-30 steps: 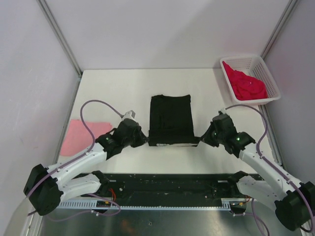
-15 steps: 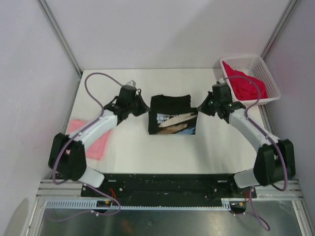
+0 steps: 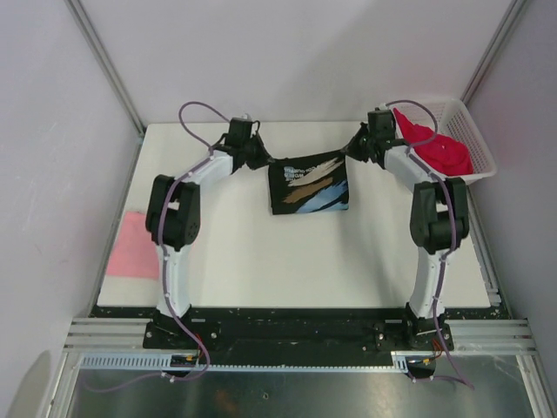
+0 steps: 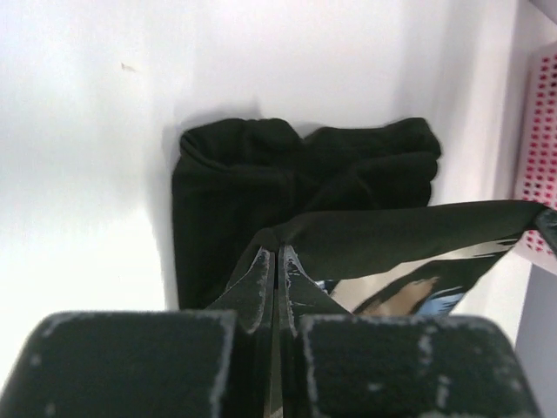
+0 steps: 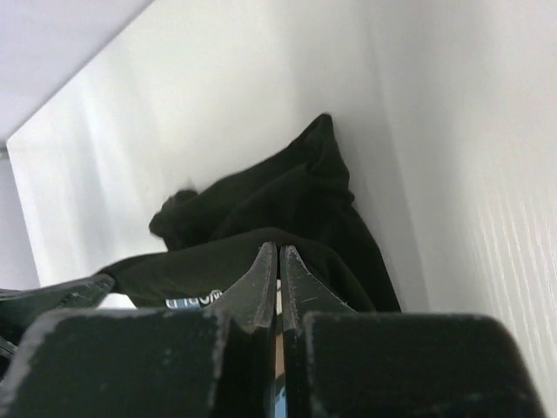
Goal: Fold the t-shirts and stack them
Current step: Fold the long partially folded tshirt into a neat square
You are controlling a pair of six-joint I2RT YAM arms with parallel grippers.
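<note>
1. Hold black t-shirt (image 3: 309, 185), upper centre of frame, pinched tight by its raised corners in left gripper (image 3: 264, 159) and right gripper (image 3: 350, 155).
2. Carry both corners level and taut toward the frame's top.
3. Lower evenly onto the layer beneath, edges matching.

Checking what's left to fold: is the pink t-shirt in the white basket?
No, the pink t-shirt lies at the table's left edge; the basket holds the red t-shirt.

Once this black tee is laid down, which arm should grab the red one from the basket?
Right, probably. The right gripper, shut on a corner of the black tee, sits just beside the basket holding the red tee; the left gripper pinches the opposite corner, farther away.
</note>
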